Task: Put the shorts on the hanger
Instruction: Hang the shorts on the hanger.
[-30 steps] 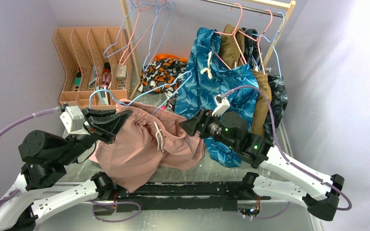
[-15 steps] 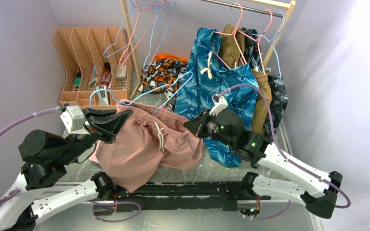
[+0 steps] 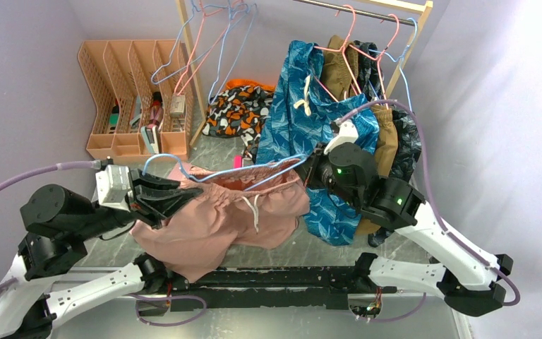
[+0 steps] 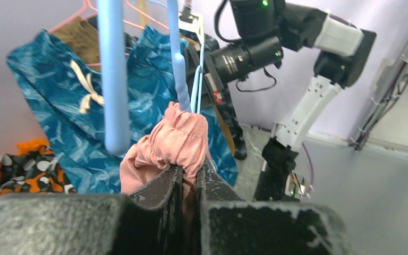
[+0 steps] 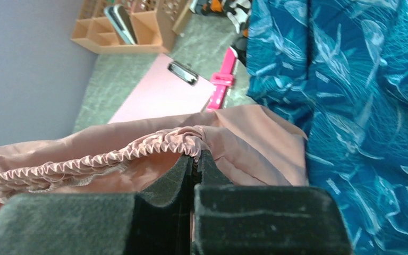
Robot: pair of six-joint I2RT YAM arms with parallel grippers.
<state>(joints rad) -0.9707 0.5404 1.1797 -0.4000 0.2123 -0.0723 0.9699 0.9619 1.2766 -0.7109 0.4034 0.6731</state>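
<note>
Salmon shorts [image 3: 219, 219] hang over the middle of the bench [image 3: 342, 248], their waistband stretched left to right. The left claw [image 3: 158, 203] is clamped on one end and the right claw [image 3: 312, 171] on the other. The blue hanger [image 3: 212, 177] lies along that same line, just above the waistband, with its curved end nearest the left claw.

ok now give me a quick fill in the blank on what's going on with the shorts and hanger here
1. The left gripper and the right gripper each pinch the shorts by the gathered ____.
2. The wire hanger next to that pinched fabric is light ____.
3. The clipboard lying beyond the shorts in the right wrist view is ____.

Missing words: waistband; blue; pink
</note>
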